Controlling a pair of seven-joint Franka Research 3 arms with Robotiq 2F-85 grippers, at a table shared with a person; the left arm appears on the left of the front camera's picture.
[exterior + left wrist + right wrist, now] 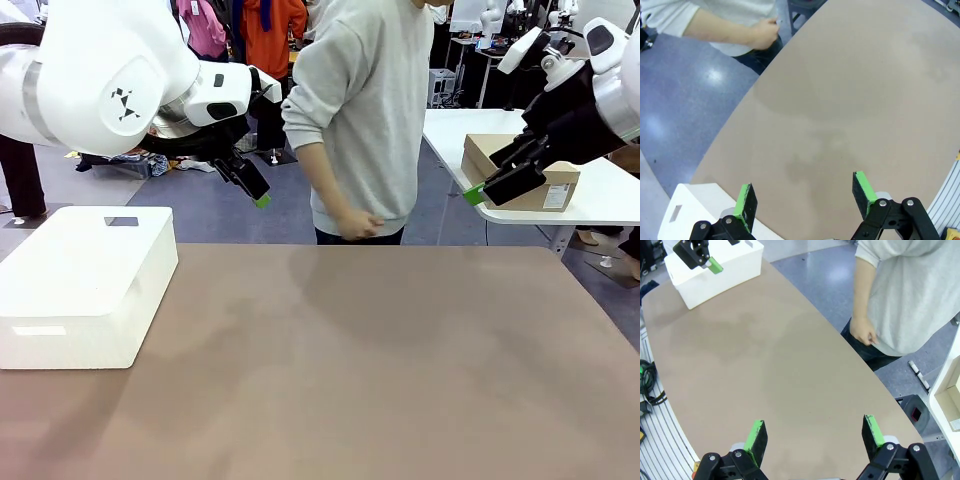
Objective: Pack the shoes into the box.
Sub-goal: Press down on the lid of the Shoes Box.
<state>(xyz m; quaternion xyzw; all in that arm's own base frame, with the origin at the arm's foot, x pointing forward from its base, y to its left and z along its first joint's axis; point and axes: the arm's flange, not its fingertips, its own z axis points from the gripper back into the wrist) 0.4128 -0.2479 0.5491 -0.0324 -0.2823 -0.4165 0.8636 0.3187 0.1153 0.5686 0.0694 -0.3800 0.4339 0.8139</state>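
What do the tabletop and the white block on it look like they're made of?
Tabletop: matte brown, smooth and seamless, faintly mottled, so probably laminate or a mat. Block: smooth matte white with rounded edges and a recessed slot, likely moulded plastic or foam; which one is unclear.

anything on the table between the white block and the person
No, bare brown table lies between the white block and the person, as the front view shows.

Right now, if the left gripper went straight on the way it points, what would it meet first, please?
Probably the bare brown table: the left gripper, jaws open, looks down along it with nothing between, though depth is unclear.
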